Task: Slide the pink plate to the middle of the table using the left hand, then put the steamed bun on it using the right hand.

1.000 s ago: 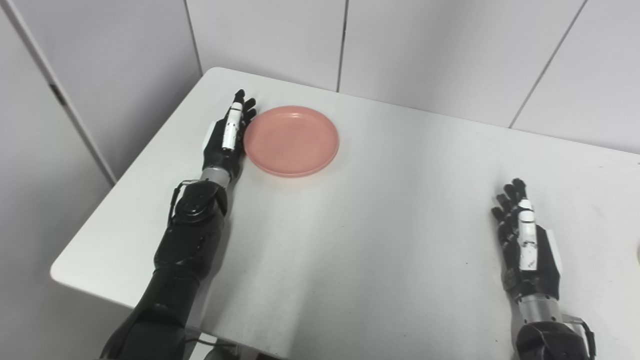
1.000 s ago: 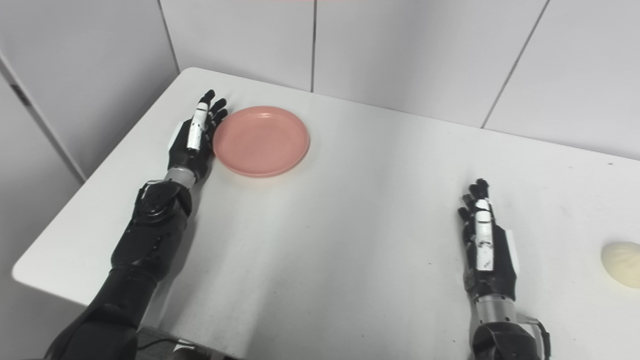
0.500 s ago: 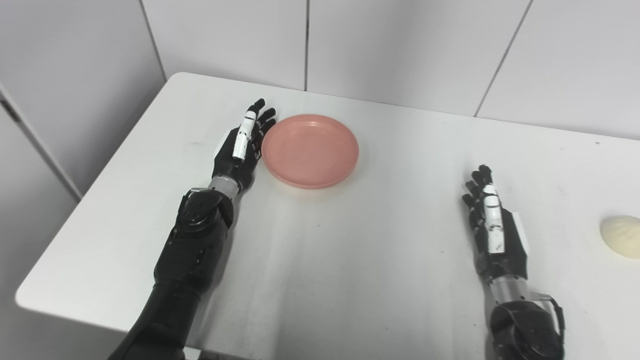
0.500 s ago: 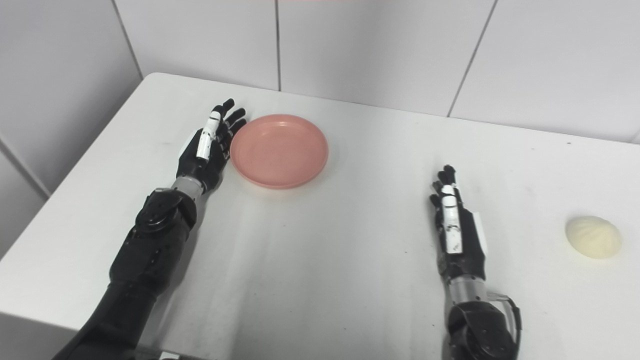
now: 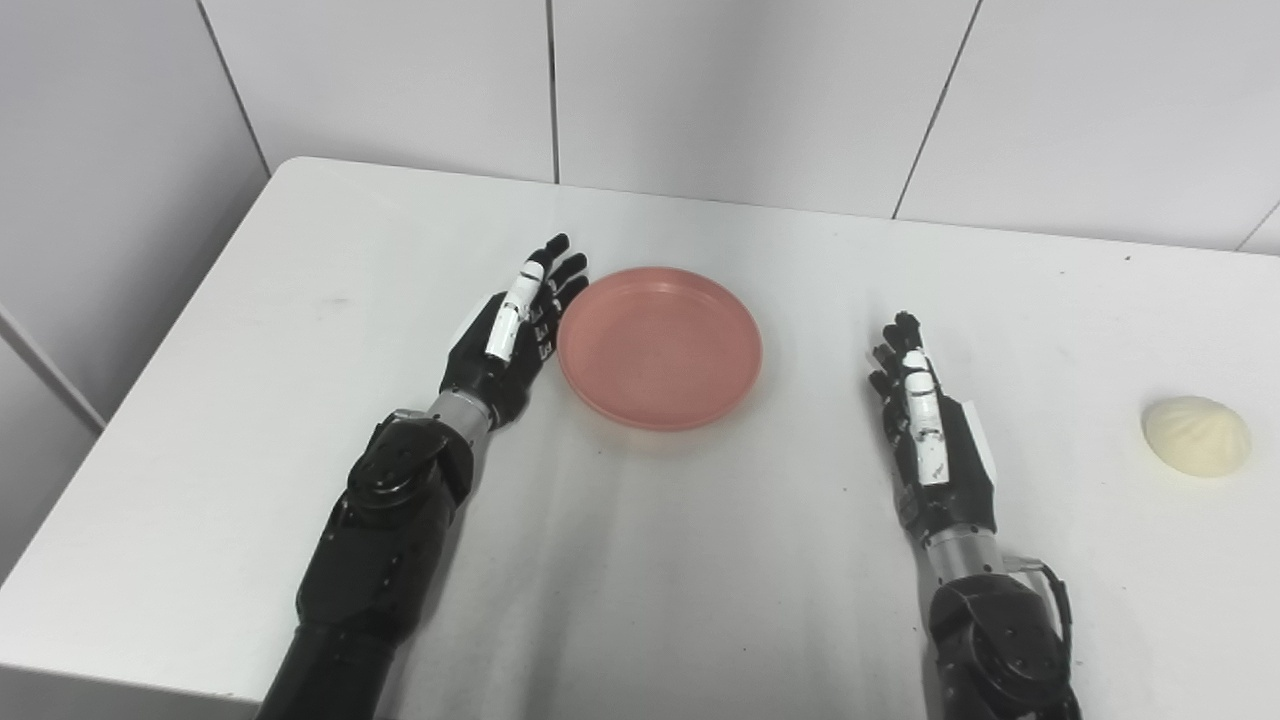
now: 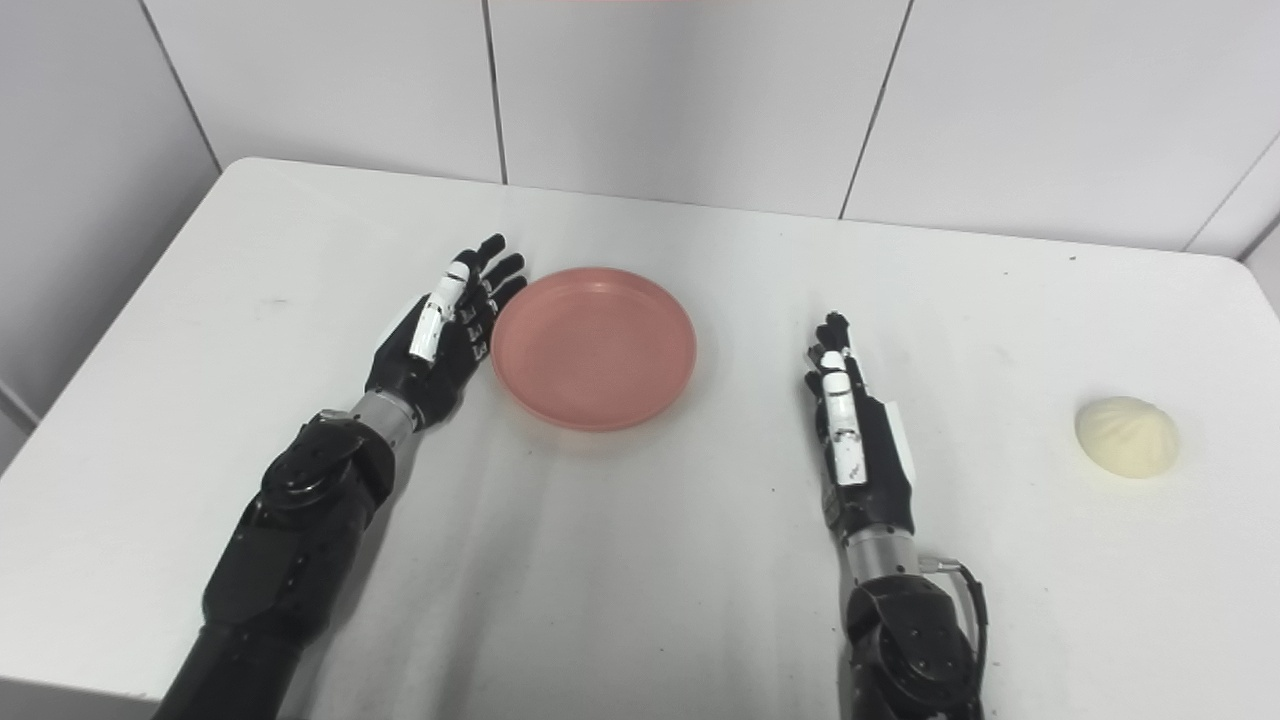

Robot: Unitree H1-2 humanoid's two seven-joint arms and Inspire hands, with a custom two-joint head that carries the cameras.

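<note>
The pink plate (image 5: 660, 345) lies empty on the white table (image 5: 700, 560), a little left of its middle. My left hand (image 5: 510, 335) is open, on edge, with its fingers against the plate's left rim. My right hand (image 5: 930, 430) is open and empty, on edge, to the right of the plate and apart from it. The steamed bun (image 5: 1196, 435), pale and round, sits near the table's right edge, well right of my right hand. It also shows in the right eye view (image 6: 1126, 436).
White wall panels (image 5: 740, 90) stand behind the table's far edge. The table's left edge (image 5: 130, 400) drops off beside my left arm. The right corner of the table (image 6: 1245, 270) shows in the right eye view.
The camera has swung right, bringing the bun into view. My left hand has pushed the plate to the right, toward the table's middle. The right hand has moved a little to the left.
</note>
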